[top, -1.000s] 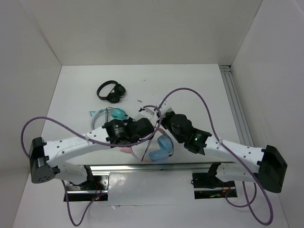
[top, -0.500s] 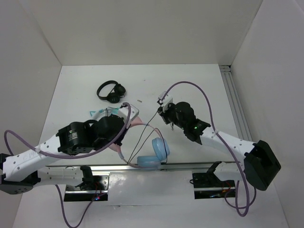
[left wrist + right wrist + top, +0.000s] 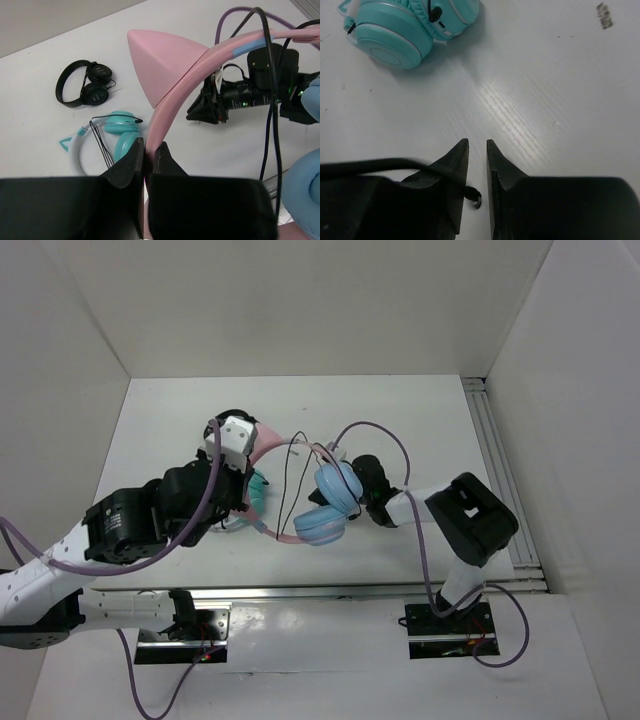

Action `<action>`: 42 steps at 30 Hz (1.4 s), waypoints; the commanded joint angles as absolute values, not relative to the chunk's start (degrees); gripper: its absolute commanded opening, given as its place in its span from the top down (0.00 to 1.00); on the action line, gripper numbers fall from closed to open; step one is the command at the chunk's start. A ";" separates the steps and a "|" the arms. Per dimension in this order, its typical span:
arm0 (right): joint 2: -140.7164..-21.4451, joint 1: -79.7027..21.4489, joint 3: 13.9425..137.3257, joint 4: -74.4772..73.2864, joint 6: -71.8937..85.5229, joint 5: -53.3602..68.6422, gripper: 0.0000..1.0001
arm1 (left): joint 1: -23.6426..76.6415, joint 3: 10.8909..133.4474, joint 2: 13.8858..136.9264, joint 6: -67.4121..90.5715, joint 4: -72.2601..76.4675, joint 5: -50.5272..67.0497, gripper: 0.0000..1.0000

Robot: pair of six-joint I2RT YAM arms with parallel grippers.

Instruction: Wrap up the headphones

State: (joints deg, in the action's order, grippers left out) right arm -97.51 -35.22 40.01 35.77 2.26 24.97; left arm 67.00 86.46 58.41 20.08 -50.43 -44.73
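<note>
Item: headphones (image 3: 335, 485), held up over the middle of the table (image 3: 400, 410); pink headband (image 3: 172, 92) arching left, light blue ear cups (image 3: 320, 527) hanging right

Left gripper (image 3: 145, 148): pressed together on the headband, just below one pink cat ear

Right gripper (image 3: 477, 143): fingers drawn nearly together, thin black cable (image 3: 272, 115) entering the narrow slit between them, low over the table beside the cups

Slack cable: looped between headband and cups

Also lying on the table: teal-and-white cat-ear headphones (image 3: 117, 135), left of centre; small black headphones (image 3: 85, 90), nearer the far edge
</note>
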 commanded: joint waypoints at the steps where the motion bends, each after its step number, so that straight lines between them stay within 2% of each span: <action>1: -102.28 -34.98 40.25 47.88 7.64 31.72 0.71 | 67.24 89.47 57.92 23.99 -44.21 -49.57 1.00; 3: -103.97 -34.98 40.25 50.44 9.92 32.34 0.71 | 67.24 89.47 57.92 24.60 -44.21 -49.57 1.00; 6: -105.64 -34.98 40.78 53.43 11.86 32.34 0.86 | 67.24 88.95 57.39 25.40 -44.73 -50.18 1.00; 7: -106.51 -34.98 40.78 53.44 11.87 32.34 0.97 | 67.24 88.95 57.39 26.27 -44.74 -51.75 1.00; 8: -107.13 -34.98 40.78 54.05 12.39 31.65 1.00 | 67.24 88.95 57.39 27.41 -45.26 -52.72 1.00; 11: -106.36 -34.98 38.42 55.20 13.62 29.63 1.00 | 66.62 89.55 57.91 30.93 -48.51 -58.00 1.00; 14: -102.05 -35.76 33.41 56.33 15.55 25.32 1.00 | 62.33 89.56 60.11 34.44 -49.57 -62.75 1.00; 15: -100.74 -36.47 32.18 56.34 15.56 24.44 1.00 | 57.44 88.95 61.77 35.58 -48.87 -62.75 1.00; 17: -96.52 -39.45 29.20 53.63 14.95 21.11 1.00 | 50.75 88.95 63.80 34.73 -45.30 -56.65 1.00; 18: -95.02 -40.59 28.31 52.57 14.33 20.22 1.00 | 43.75 88.95 65.03 32.54 -43.96 -53.30 1.00; 24: -81.49 -49.82 25.66 39.06 11.34 16.35 1.00 | 28.06 98.43 78.12 31.73 -42.28 -40.97 1.00; 29: -75.34 -55.80 29.96 28.76 8.88 19.16 1.00 | 25.58 99.93 83.84 31.82 -40.87 -38.94 1.00; 33: -69.79 -60.29 33.91 21.11 7.21 17.92 1.00 | 25.58 97.83 86.92 30.76 -40.87 -44.91 1.00; 38: -69.69 -61.60 39.10 17.84 6.59 25.65 1.00 | 23.82 95.36 89.98 33.13 -40.42 -43.59 1.00; 42: -69.70 -62.14 43.40 15.65 4.32 27.15 1.00 | 23.82 94.67 91.93 32.61 -40.96 -44.99 1.00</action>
